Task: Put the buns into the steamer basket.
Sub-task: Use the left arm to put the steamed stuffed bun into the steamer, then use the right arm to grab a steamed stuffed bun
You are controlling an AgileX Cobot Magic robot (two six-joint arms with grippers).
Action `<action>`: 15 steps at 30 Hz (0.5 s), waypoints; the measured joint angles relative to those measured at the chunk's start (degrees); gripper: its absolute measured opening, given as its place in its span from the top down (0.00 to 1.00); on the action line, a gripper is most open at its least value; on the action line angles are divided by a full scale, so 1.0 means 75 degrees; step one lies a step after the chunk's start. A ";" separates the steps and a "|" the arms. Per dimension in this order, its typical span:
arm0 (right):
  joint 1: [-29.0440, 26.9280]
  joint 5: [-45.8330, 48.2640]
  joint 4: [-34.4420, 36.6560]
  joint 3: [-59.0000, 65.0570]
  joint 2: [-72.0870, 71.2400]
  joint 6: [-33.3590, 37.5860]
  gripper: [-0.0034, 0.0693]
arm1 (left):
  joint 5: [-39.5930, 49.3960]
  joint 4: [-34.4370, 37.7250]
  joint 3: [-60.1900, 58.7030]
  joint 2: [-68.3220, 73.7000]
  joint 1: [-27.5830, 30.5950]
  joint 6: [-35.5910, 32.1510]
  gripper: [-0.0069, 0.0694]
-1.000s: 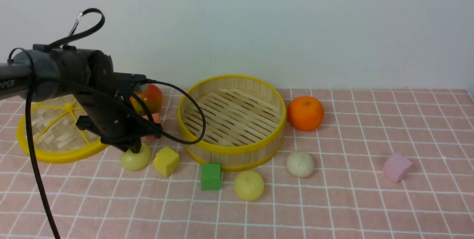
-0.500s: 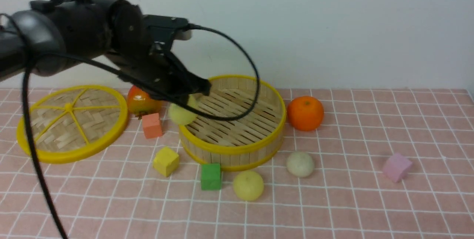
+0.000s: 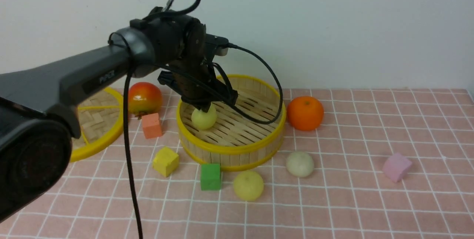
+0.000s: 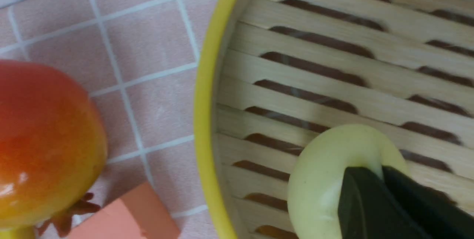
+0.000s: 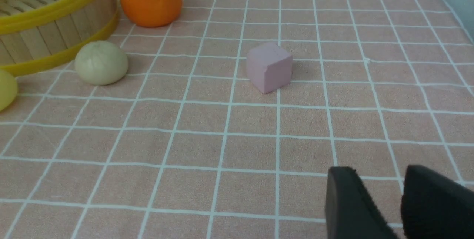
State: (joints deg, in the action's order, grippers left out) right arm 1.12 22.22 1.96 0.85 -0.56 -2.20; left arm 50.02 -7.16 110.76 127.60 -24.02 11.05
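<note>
My left gripper (image 3: 204, 107) is shut on a pale yellow bun (image 3: 204, 118), pinching its top. It holds the bun inside the left part of the steamer basket (image 3: 229, 149), low over the slats. In the left wrist view the black fingers (image 4: 381, 168) dig into the bun (image 4: 318, 179) just inside the basket's yellow rim (image 4: 203, 120). A second pale yellow bun (image 3: 248, 185) and an off-white bun (image 3: 300, 164) lie on the cloth in front of the basket. My right gripper (image 5: 379, 170) hovers open and empty over the cloth, well short of the off-white bun (image 5: 100, 62).
An orange fruit (image 3: 305, 113) sits right of the basket, a red-orange fruit (image 3: 144, 98) left of it. The woven lid (image 3: 98, 120) lies far left. Salmon (image 3: 152, 125), yellow (image 3: 166, 161), green (image 3: 211, 176) and pink (image 3: 397, 167) blocks are scattered around.
My left gripper closed on the pale yellow bun by the yellow block, lifted it, carried it right over the basket's rim and lowered it inside. The right arm stayed still.
</note>
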 joint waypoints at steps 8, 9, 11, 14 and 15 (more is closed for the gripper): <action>0.0000 0.0000 0.0000 0.0000 0.0000 0.0000 0.62 | 0.0003 -0.0283 0.0068 0.0139 0.0000 0.0087 0.50; 0.0000 0.0000 0.0000 0.0000 0.0000 0.0000 0.62 | 0.0019 -0.0294 0.0068 0.0100 0.0000 0.0087 0.46; 0.0000 0.0000 0.0000 0.0000 0.0000 0.0000 0.62 | 0.0107 -0.0302 0.0068 -0.0027 0.0000 0.0087 0.34; 0.0000 0.0000 0.0000 0.0000 0.0000 0.0000 0.62 | 0.0489 -0.0302 0.0068 -0.0542 -0.0035 0.0087 0.21; 0.0000 0.0000 0.0000 0.0000 0.0000 0.0000 0.62 | 0.0723 -0.0302 0.0068 -0.0790 -0.0061 0.0090 0.19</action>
State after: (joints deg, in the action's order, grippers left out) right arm 1.12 22.22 1.96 0.85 -0.56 -2.20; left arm 55.44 -9.42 111.27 121.68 -24.48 11.72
